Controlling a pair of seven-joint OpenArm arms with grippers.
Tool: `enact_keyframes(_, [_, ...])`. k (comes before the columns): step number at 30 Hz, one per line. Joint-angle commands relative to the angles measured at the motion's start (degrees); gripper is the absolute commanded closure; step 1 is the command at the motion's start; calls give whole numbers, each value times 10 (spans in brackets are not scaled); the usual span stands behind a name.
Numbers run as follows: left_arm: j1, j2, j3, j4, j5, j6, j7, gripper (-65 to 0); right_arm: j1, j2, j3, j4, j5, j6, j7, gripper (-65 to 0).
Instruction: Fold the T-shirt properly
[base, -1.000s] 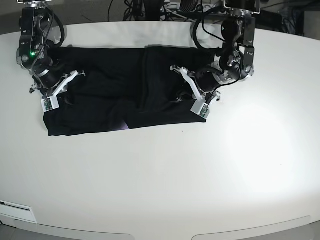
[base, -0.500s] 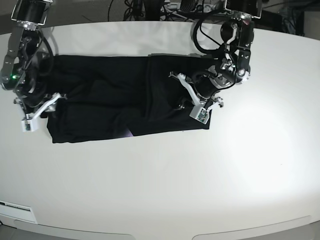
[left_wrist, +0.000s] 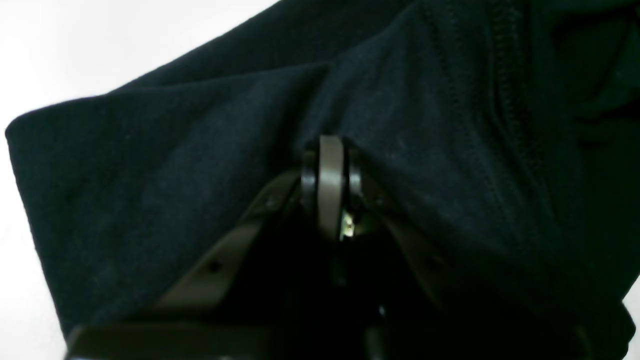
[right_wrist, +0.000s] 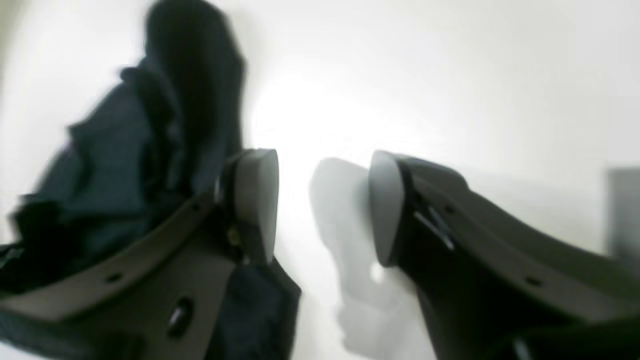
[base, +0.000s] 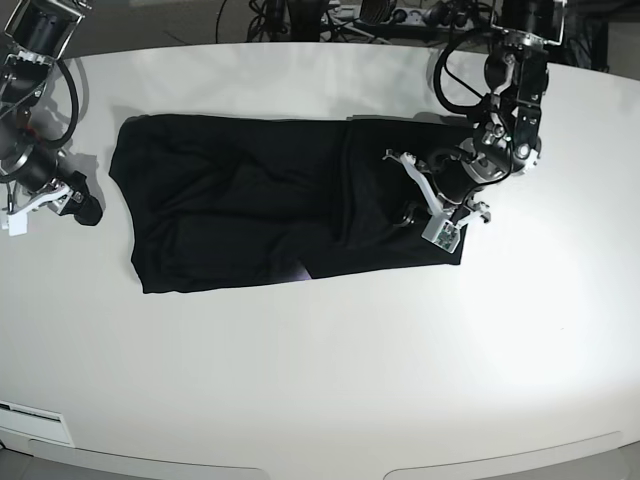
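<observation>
The T-shirt (base: 280, 215) is spread as a wide black band across the far half of the tabletop (base: 330, 370), its long axis running side to side. Its right-hand end in the base view is pinched by the left claw (base: 432, 205), whose jaws are clamped on the cloth. The right claw (base: 30, 205) is seen parted and empty, just beyond the opposite end, over bare tabletop. The left arm is judged nearer for the coming fold.
</observation>
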Motion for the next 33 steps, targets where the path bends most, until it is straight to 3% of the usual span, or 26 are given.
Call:
enact_keyframes(1, [11,-10,-2,-13,56,22,92,0,8,9,2,-11,8,2,-19,-320])
enact_keyframes(5, [12,-10,-2,-13,54,22,92,0,16,8,-3,-44,67,20,-61,-319])
enact_keyframes(14, [11,-10,-2,-13,49,22,92,0,30,8,-104,-44,64,40,-108,-319])
enact_keyframes(28, [11,-10,-2,-13,37,7,92,0,46,5,-214,-44,69,49,-105,-319])
enact_keyframes(33, [11,-10,-2,-13,37,7,90,0,47,-19,-216,-44,70,54,-106,-319])
